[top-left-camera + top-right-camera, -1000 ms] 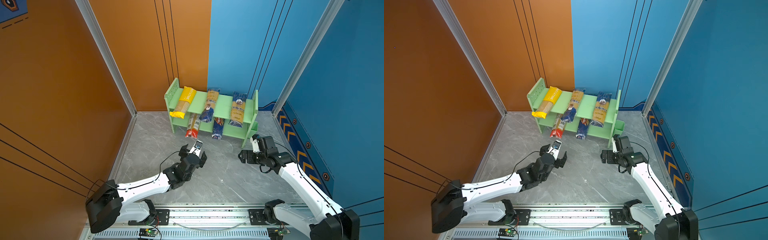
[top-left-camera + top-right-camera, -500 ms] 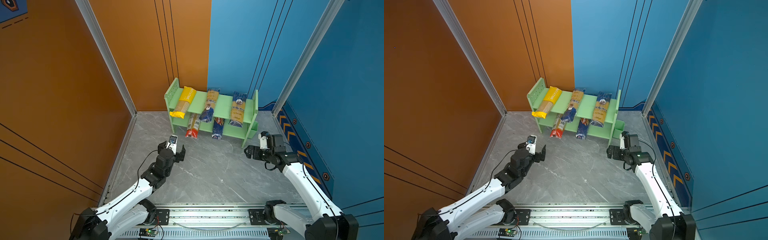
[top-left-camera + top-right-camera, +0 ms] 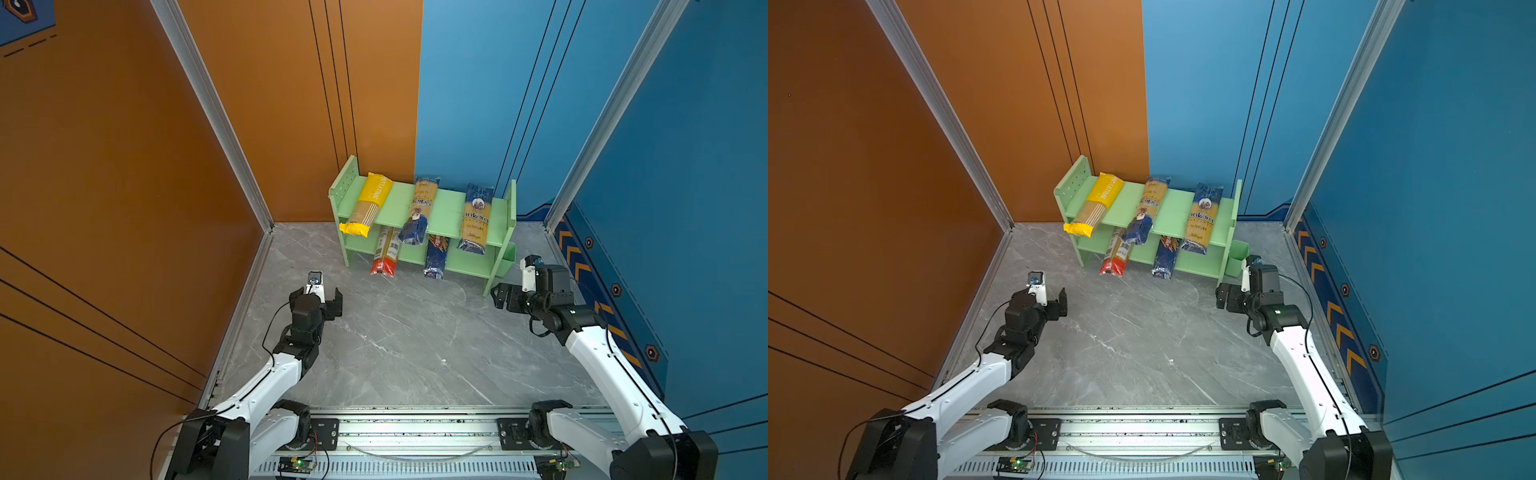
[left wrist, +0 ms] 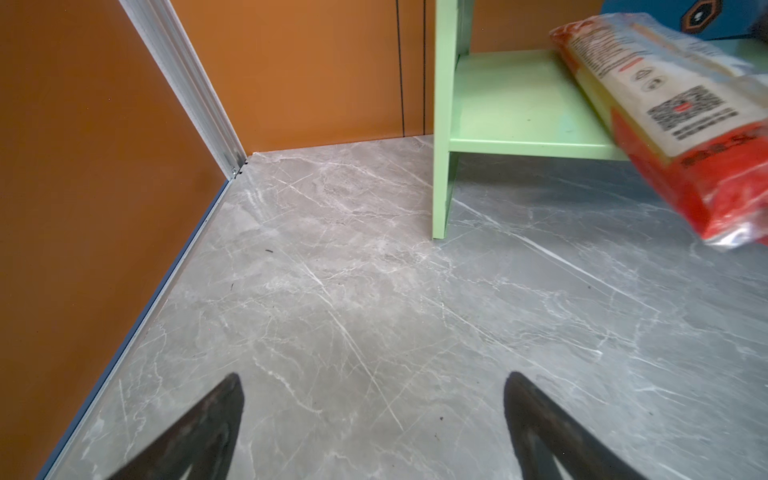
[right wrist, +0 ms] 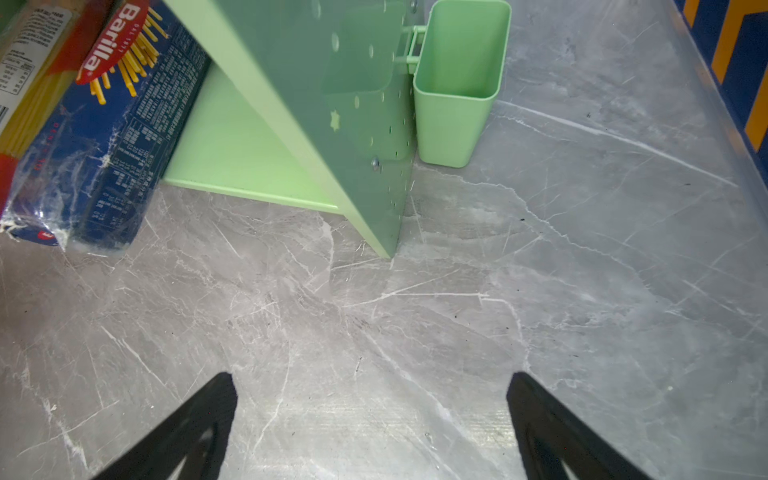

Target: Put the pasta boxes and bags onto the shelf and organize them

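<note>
Five long spaghetti packs lie on the light green two-tier open shelf (image 3: 446,212). On its top tier are the yellow pack (image 3: 365,203), the skewed blue-and-yellow "ankara" pack (image 3: 419,208) and the straighter "ankara" pack (image 3: 476,218). On its lower tier are the red-ended clear pack (image 3: 385,257) and the dark blue "Barilla" pack (image 3: 435,259).

Every long axis runs from the shelf's back to its front, with the near ends overhanging toward me. My left gripper (image 3: 317,295) hovers off the shelf's left front leg, nearest the red-ended pack. My right gripper (image 3: 498,296) sits by its right front leg.

My left fingers (image 4: 208,428) and right fingers (image 5: 552,428) are spread wide with nothing between them. The wrist and external views show the lower packs' ends drooping toward the grey marbled floor (image 4: 374,291). Any tidying, I judge, means pushing a pack lengthwise.
</note>
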Motion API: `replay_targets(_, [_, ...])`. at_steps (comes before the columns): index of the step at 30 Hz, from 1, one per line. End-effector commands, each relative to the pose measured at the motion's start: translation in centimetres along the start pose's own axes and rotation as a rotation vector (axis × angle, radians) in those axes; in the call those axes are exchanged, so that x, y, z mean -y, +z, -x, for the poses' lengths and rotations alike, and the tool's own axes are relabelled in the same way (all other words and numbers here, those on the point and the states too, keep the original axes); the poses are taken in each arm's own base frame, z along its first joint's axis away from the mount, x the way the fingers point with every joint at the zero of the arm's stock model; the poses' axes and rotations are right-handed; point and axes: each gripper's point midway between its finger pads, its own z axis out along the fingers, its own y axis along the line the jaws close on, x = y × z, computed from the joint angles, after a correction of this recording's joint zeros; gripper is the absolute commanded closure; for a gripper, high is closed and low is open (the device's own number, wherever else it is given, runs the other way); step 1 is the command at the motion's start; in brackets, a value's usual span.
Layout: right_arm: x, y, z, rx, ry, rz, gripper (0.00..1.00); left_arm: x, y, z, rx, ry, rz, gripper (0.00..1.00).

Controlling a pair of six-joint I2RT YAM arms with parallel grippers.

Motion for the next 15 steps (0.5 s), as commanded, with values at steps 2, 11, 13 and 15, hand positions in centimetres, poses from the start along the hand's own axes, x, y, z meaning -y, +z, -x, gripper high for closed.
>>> replay_targets(2, [0.9,0.6,1.3,0.097,-0.040,-0.044,0.00,-0.7,0.8,-0.2,0.057,-0.024,0.004,0.02])
replay_targets(11, [1.1,5.3,0.5,0.143,-0.136,-0.031,0.00,-2.0,1.7,-1.9,0.083,-0.060,0.046,0.02])
replay_targets(13, [1.4,6.4,0.0,0.124,-0.160,-0.040,0.00,-1.9,1.9,-2.1,0.096,-0.064,0.038,0.02])
replay_targets(15, [1.7,7.4,-0.7,0.102,-0.177,-0.039,0.00,-1.8,2.1,-2.1,0.102,-0.063,0.031,0.02])
